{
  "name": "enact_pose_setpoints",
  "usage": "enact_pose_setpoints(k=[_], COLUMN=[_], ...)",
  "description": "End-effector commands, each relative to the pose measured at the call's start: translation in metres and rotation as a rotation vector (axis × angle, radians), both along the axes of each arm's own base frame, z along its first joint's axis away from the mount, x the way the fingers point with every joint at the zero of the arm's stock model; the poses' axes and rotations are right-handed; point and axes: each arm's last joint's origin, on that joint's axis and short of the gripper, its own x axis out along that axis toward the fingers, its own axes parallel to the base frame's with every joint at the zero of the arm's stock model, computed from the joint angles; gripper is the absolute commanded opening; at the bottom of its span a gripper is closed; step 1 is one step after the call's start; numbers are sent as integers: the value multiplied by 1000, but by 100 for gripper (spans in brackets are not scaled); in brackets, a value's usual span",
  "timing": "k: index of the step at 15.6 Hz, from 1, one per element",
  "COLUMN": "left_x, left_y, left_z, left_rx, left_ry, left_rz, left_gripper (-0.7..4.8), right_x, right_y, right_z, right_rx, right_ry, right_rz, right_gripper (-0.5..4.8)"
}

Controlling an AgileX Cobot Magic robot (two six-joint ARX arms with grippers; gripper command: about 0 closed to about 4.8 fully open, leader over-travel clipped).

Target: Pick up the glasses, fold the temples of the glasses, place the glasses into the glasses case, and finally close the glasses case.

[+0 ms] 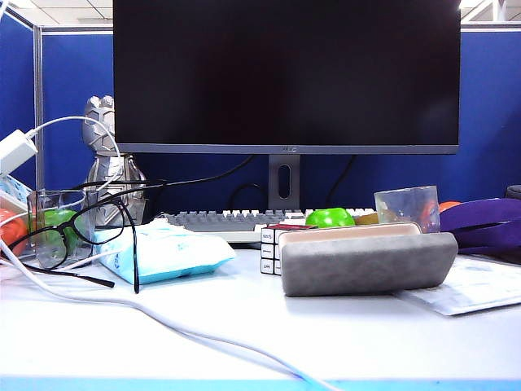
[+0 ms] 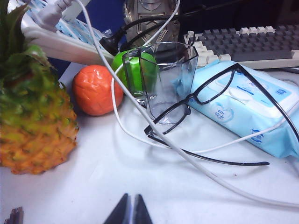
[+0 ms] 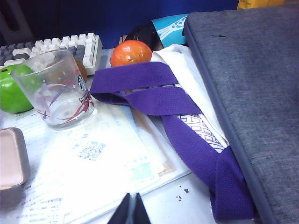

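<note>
Left gripper closed, empty, near glasses; right gripper closed, empty, well apart. Glasses: light, fragile; I grab frame bridge.

The exterior view sits low at the table's front edge, looking level toward the monitor. The left wrist view looks down and forward, close over the glasses, which the exterior view shows at its left. The right wrist view angles down near the glasses case, shared with the exterior view's right half.
</note>
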Motion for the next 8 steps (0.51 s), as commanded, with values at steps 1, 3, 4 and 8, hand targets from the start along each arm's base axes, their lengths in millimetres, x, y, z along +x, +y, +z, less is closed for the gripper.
enact_pose_setpoints(k=[1, 3, 4, 8], left_x=[0, 0, 0, 0], left_y=[0, 0, 0, 0], left_z=[-2, -2, -2, 16], left_rx=[15, 15, 15, -67], left_ry=[14, 14, 14, -124], left_rz=[4, 4, 3, 13], left_gripper=[19, 19, 19, -6], right_x=[0, 0, 0, -2], right_y=[0, 0, 0, 0], right_z=[-2, -2, -2, 26], right_rx=[1, 1, 1, 57], right_ry=[5, 5, 5, -142], right_rz=[1, 1, 1, -7], right_gripper=[-5, -5, -5, -5])
